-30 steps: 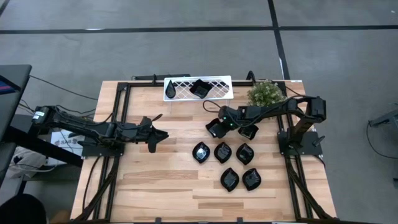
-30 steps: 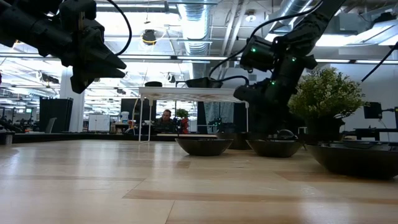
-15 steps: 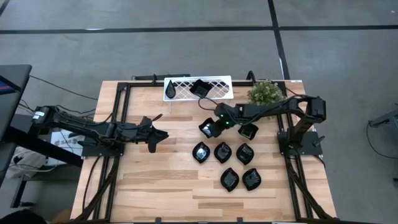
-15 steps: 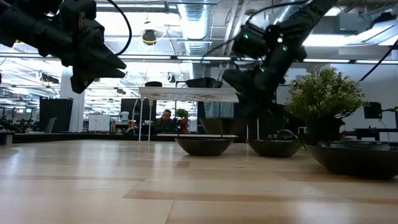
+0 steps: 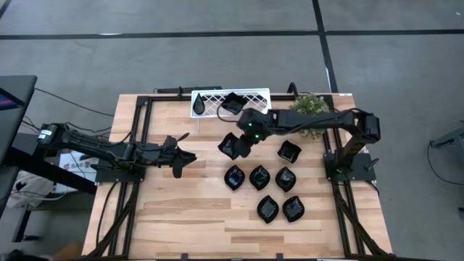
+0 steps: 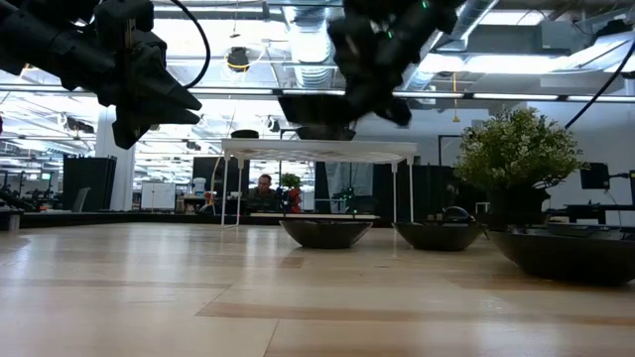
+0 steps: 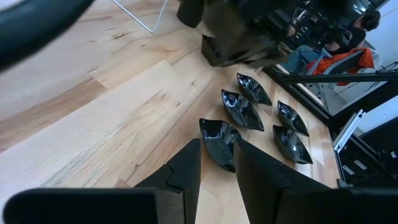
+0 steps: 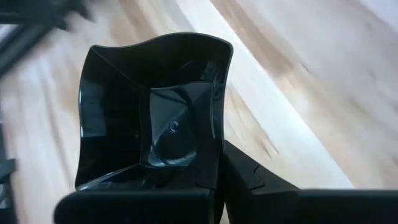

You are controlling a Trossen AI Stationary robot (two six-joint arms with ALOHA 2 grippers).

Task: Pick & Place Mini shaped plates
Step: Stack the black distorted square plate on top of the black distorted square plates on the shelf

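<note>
since a second ago my right gripper (image 5: pixel 239 143) has carried its glossy black wavy-edged square dish (image 5: pixel 230 146) away from the green bushy plant (image 5: pixel 309 108) and toward the middle of the wooden tabletop (image 5: pixel 181 210); it now hangs in the air just in front of the white lattice wire rack (image 5: pixel 210 100). from table height the dish (image 6: pixel 316 109) sits higher than the rack's top, and the arm has risen with it. the right jaws are clamped on the dish's rim, with the wavy bowl (image 8: pixel 152 112) filling the wrist camera.

my left gripper (image 5: pixel 183 159) has not shifted: it hovers over the tabletop's left half, well apart from the dishes, its jaws partly apart with nothing between them.

on the tabletop i count one square black dish (image 5: pixel 289 151) lying alone near the plant. below it lie a row of three leaf-shaped black dishes (image 5: pixel 259 177) and a pair of leaf-shaped black dishes (image 5: pixel 280 209) nearer the front edge. two more black dishes (image 5: pixel 233 102) rest on the rack, one teardrop at its left end, one squarish near its middle.
</note>
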